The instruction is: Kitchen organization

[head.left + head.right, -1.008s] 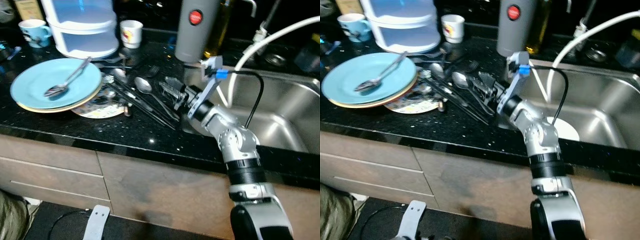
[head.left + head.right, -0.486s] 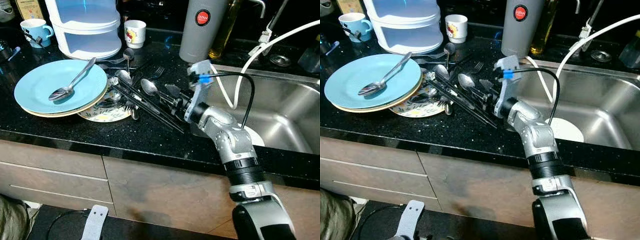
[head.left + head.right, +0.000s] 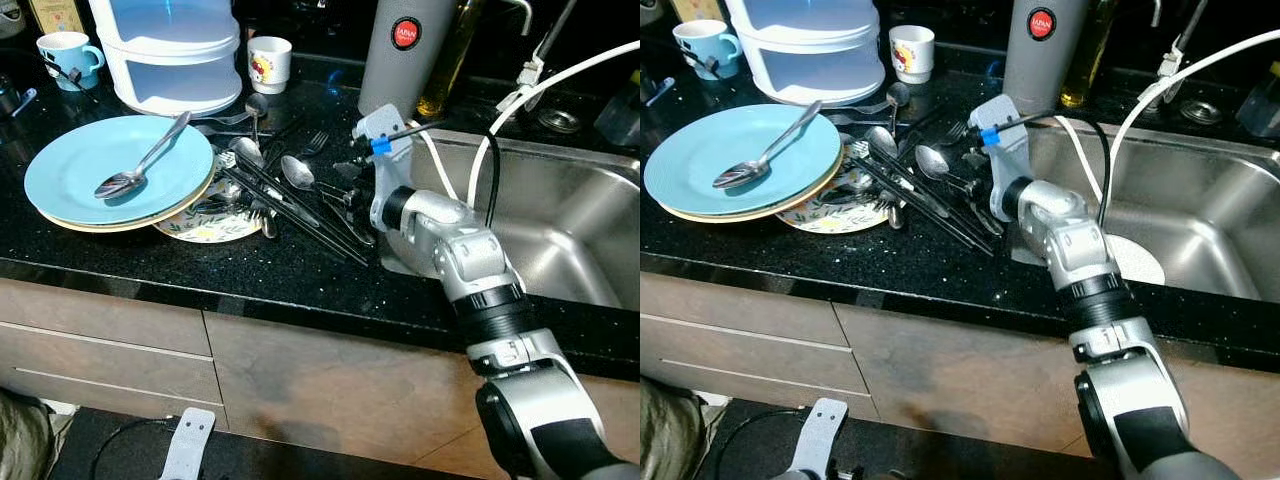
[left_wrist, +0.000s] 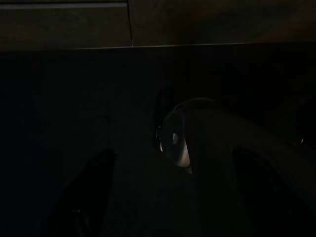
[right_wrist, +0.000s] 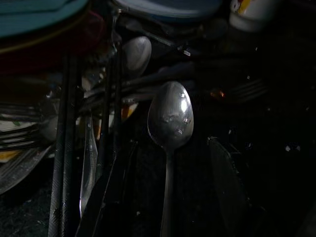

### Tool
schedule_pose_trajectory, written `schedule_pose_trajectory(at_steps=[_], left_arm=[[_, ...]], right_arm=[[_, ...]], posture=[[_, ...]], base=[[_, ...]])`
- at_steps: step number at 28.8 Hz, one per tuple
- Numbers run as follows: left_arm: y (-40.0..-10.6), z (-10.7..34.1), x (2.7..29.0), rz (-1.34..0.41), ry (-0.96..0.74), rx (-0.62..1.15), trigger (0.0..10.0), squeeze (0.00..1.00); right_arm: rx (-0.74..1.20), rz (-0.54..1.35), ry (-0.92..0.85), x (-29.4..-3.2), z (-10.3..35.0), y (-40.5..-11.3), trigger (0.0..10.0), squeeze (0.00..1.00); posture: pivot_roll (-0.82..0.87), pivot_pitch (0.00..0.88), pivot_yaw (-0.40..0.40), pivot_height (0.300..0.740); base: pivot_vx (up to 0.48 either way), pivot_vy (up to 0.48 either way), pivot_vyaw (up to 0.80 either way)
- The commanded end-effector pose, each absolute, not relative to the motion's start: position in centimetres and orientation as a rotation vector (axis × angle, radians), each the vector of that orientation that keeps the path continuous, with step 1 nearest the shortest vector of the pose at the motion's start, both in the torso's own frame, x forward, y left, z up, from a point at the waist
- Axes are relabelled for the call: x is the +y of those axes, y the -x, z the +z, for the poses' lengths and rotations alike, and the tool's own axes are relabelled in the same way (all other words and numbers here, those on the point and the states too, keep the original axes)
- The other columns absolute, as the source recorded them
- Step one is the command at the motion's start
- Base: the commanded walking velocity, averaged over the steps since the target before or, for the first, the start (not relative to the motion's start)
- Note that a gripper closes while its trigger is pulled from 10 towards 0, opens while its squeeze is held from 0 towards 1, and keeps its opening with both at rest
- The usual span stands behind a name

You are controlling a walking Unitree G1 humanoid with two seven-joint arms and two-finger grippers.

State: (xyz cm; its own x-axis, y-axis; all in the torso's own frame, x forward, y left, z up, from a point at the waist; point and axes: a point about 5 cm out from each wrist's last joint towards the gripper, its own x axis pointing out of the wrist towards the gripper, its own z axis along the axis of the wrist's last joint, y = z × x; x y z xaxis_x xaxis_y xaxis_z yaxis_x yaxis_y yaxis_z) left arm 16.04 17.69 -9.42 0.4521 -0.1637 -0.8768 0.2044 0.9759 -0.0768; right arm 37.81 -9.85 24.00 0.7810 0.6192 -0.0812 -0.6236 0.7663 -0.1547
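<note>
Silver spoon (image 5: 170,121) bowl-up on black counter, black chopsticks (image 3: 290,205) and cutlery heaped beside it

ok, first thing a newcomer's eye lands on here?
The silver right arm reaching over the black counter, its right gripper down among the heap of cutlery beside the sink. Next, the blue plate at the left with a spoon lying on it.

A silver, jointed right arm (image 3: 455,260) with black ribbed collars is being shown; a black cable (image 3: 492,165) is being looped from its grey wrist bracket (image 3: 374,125), which is marked by a blue clip (image 3: 381,146).
</note>
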Motion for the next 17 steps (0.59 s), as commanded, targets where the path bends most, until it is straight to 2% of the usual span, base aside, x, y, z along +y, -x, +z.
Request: schedule_pose_trajectory(at_steps=[1, 17], left_arm=[[-14.6, -10.0, 17.3, -0.237, -0.029, 1.132, 10.0, 0.0], [-14.2, -10.2, 17.4, -0.238, -0.031, 1.14, 10.0, 0.0]], right_arm=[[0.066, 0.656, 0.182, -10.3, 23.4, -37.9, 10.0, 0.0], [0.215, 0.623, 0.142, -11.4, 22.2, -38.0, 10.0, 0.0]], posture=[[0.11, 0.085, -0.109, 0.74], [0.1, 0.097, -0.107, 0.74]], base=[[0.0, 0.0, 0.0], [0.0, 0.0, 0.0]])
